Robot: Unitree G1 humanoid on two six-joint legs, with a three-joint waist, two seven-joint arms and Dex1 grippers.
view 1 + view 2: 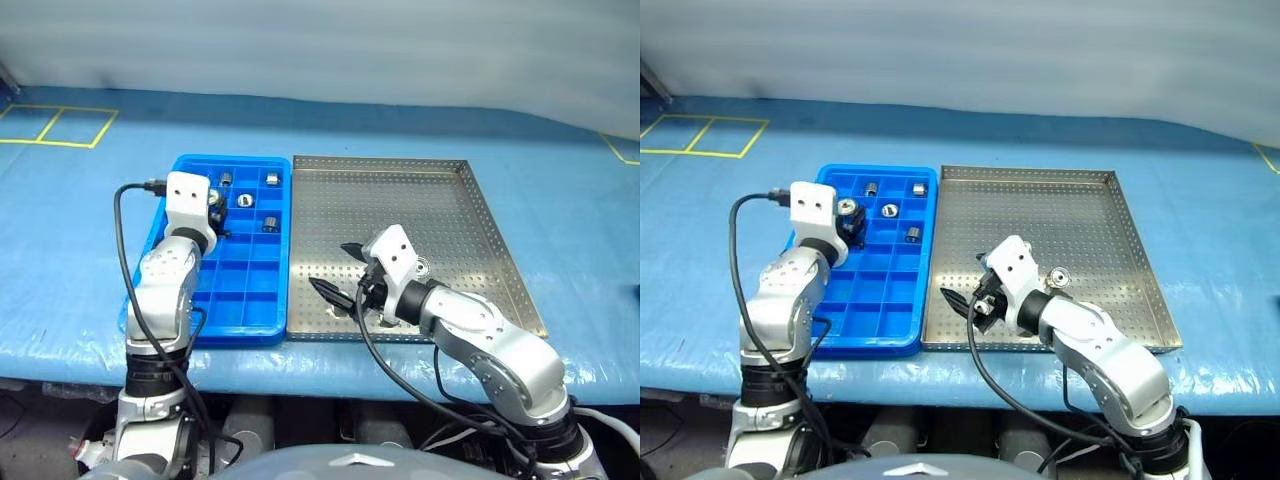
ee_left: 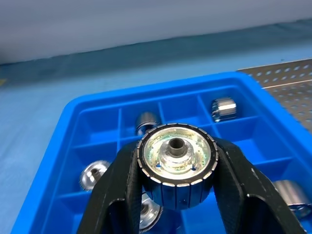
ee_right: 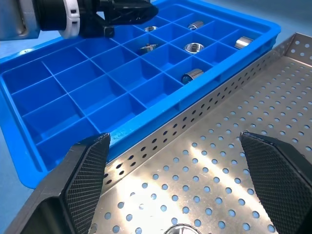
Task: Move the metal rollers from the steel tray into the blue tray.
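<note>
Above the blue tray (image 1: pixel 243 300), the left gripper (image 2: pixel 176 195) is clamped on a metal roller (image 2: pixel 177 163), ready for placing. Next, lower it into a free compartment. The right gripper (image 1: pixel 340 270) hangs wide apart over the steel tray (image 1: pixel 480 210).

Two trays in play: one blue tray (image 1: pixel 806 318), one steel tray (image 1: pixel 1120 215). Counting the metal rollers (image 3: pixel 193 47) now: six lie in the blue tray's compartments, at (image 3: pixel 196 24), (image 3: pixel 243 42), (image 3: pixel 193 47), (image 3: pixel 193 74), (image 3: pixel 147 47) and (image 3: pixel 150 29), one to a compartment. Number seven is the held roller (image 2: pixel 178 161), pinched in the left gripper (image 2: pixel 178 148) above that tray. Three rollers sit on the steel tray's perforated floor. That makes ten rollers on show. Two grippers: the left one and the right gripper (image 3: pixel 174 138)
</note>
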